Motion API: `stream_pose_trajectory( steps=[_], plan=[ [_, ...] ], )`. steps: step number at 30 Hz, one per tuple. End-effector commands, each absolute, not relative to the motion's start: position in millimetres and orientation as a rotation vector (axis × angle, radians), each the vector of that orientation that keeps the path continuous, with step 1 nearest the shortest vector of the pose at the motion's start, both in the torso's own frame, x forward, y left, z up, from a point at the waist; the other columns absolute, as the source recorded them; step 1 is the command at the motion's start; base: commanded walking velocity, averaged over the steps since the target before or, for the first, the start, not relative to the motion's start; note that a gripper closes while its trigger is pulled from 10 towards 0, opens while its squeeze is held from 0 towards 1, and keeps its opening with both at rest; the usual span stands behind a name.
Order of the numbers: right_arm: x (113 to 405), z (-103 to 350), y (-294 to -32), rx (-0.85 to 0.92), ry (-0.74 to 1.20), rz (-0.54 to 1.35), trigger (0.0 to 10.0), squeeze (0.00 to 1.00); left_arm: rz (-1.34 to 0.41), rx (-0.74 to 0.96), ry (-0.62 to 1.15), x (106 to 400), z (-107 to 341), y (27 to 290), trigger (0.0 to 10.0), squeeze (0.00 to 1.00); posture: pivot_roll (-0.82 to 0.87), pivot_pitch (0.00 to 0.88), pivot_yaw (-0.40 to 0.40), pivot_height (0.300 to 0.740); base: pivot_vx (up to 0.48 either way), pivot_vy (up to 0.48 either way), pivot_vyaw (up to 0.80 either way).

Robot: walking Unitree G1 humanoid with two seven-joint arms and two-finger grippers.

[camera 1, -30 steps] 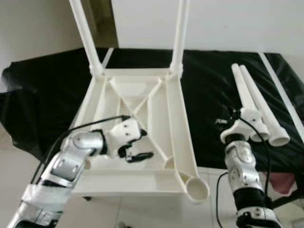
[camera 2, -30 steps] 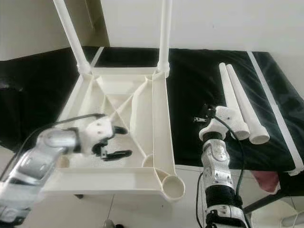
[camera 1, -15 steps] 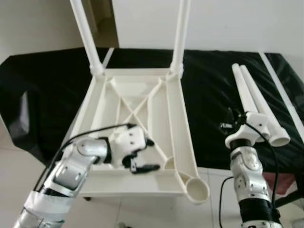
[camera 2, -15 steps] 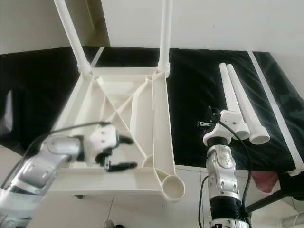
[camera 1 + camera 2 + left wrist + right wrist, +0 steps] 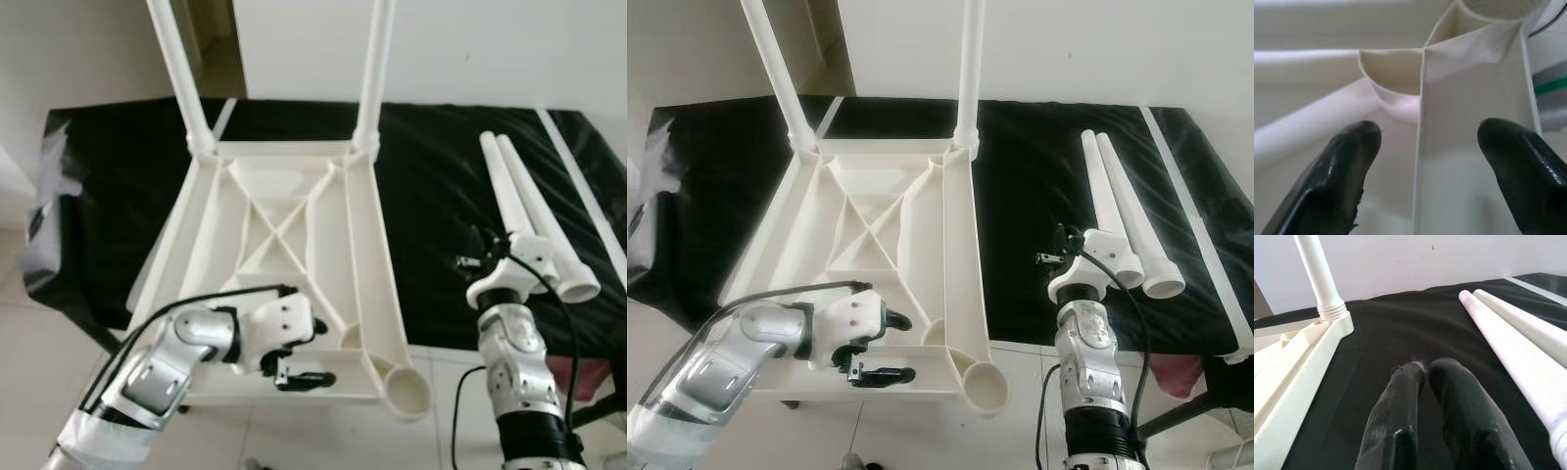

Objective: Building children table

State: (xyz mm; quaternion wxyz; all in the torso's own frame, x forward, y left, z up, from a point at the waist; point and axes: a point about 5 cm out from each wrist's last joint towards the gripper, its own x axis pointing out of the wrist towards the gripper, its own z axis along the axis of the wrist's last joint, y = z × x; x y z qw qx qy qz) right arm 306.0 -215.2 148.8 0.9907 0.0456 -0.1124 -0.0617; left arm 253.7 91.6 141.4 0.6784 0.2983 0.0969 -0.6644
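The white plastic table top lies upside down on a black cloth. Two white legs stand screwed into its far corners. The near right corner socket is empty. Two loose legs lie side by side on the cloth to the right. My left gripper is open just above the table's near rail, its fingers on either side of a rib close to a small inner socket. My right gripper is shut on nothing, low over the cloth next to the loose legs.
The black cloth covers the surface and hangs off its left and near edges. A white strip runs along the cloth's right side. Tiled floor lies below the near edge. A white wall stands behind.
My left gripper has slid toward me, from the table's inner ribs to its near rail, staying open. The cloth's left edge has drawn in. The right gripper has shifted slightly right.
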Motion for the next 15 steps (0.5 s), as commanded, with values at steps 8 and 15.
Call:
stream_pose_trajectory(
  steps=[8,15],
  plan=[
    [303,149,-213,0.098,-0.205,-0.119,10.0,0.0,-1.064,0.788,0.143,302,143,98,10.0,0.0,0.03,0.063,0.03,0.74,0.0,0.0,0.0],
    [303,148,-211,0.104,-0.202,-0.113,10.0,0.0,-0.959,0.748,0.07,326,163,92,10.0,0.0,0.02,0.057,0.03,0.74,0.0,0.0,0.0]
  ],
)
